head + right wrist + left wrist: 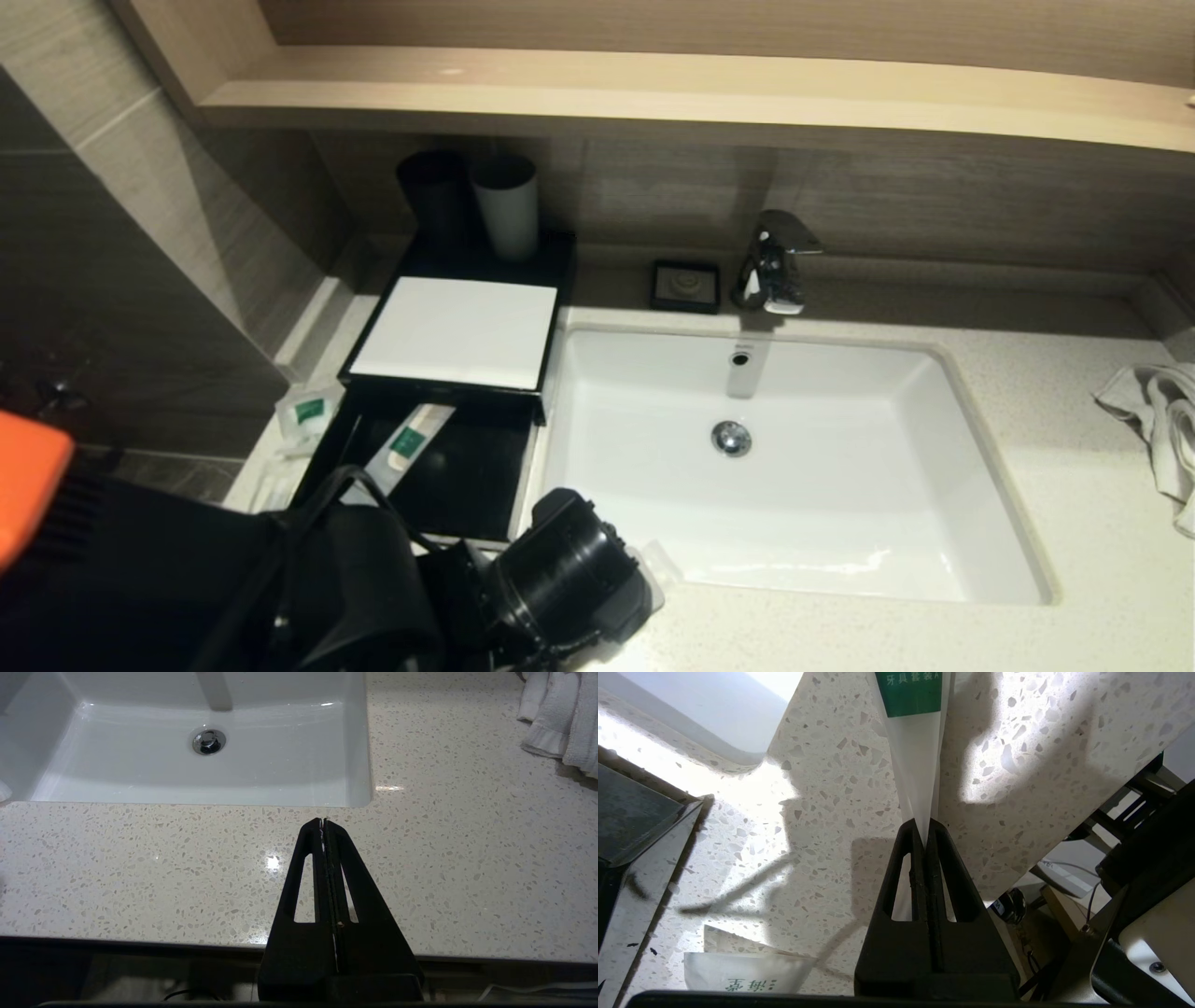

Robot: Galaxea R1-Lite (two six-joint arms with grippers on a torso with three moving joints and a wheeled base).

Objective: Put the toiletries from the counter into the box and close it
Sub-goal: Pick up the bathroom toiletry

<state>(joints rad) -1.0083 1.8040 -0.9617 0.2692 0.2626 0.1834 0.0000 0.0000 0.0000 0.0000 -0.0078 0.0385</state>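
Left gripper (926, 828) is pinched tight on the end of a white sachet (917, 751), jaws flat together with only the thin film between them. Sachet has a green label with white print and hangs out past the fingertips over the speckled counter (822, 812). In the head view this arm sits at the near left, at the near-left corner of the sink (999, 467), just right of the box (448, 485).

Box is black, a pulled-out drawer open at the near side, white lid panel (456, 331) on top behind it. One long packet (411, 446) with a green band already lies inside, diagonal. Another sachet (738, 973) lies flat on the counter near the gripper, and a small green-labelled one (308, 411) sits left of the box by the wall, more white bits near it, hard to tell what.

Risks: grip is only on the thin edge, so the sachet may slip or swing during the carry, and it could catch the drawer's wall and drop onto the counter or into the sink. Film is limp, so the release point looks hard to judge.

Right gripper (324, 822) is closed on nothing, parked over the near counter, in front of the sink's right part. Towel (1158, 420) far right.
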